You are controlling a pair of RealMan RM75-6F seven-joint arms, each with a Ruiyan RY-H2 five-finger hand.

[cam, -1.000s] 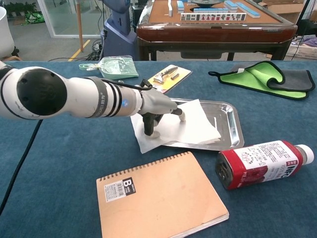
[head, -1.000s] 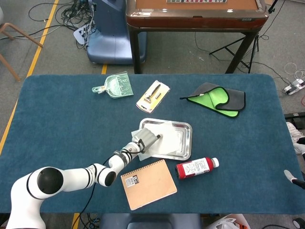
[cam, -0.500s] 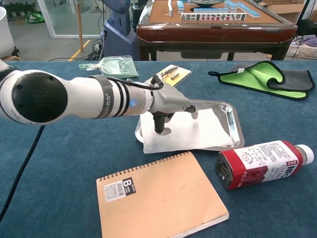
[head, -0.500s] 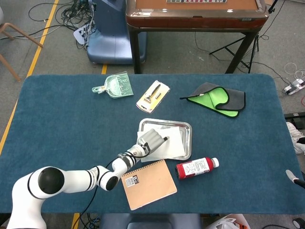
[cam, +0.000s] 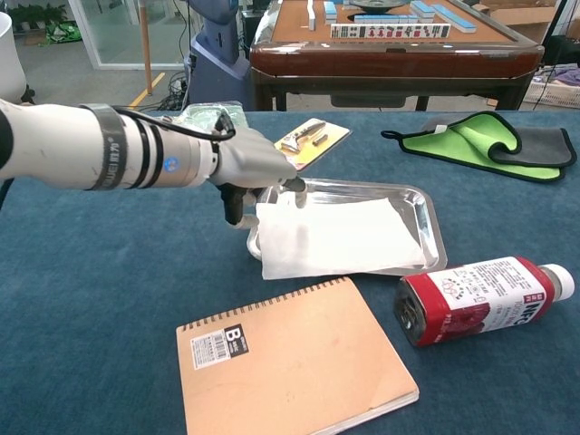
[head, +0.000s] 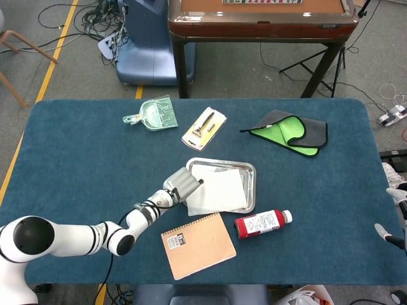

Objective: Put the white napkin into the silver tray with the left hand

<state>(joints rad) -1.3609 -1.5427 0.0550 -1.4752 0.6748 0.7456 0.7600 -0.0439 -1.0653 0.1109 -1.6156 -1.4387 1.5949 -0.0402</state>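
The flat white paper napkin (cam: 333, 237) is lying just right of the left robot hand (cam: 249, 170), which is hovering with loosely spread fingers holding nothing, mostly inside the rectangular silver metal tray (cam: 428, 222).

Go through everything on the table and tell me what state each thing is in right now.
white napkin: spread flat in the tray, near-left corner hanging over the rim
silver tray: upright, holding the napkin
left hand: at the tray's left end, holding nothing
red bottle: on its side, capped
notebook: closed
green cloth: folded

Glossy metal tray (cam: 431, 237), napkin (cam: 335, 237) (seemingly matt paper).
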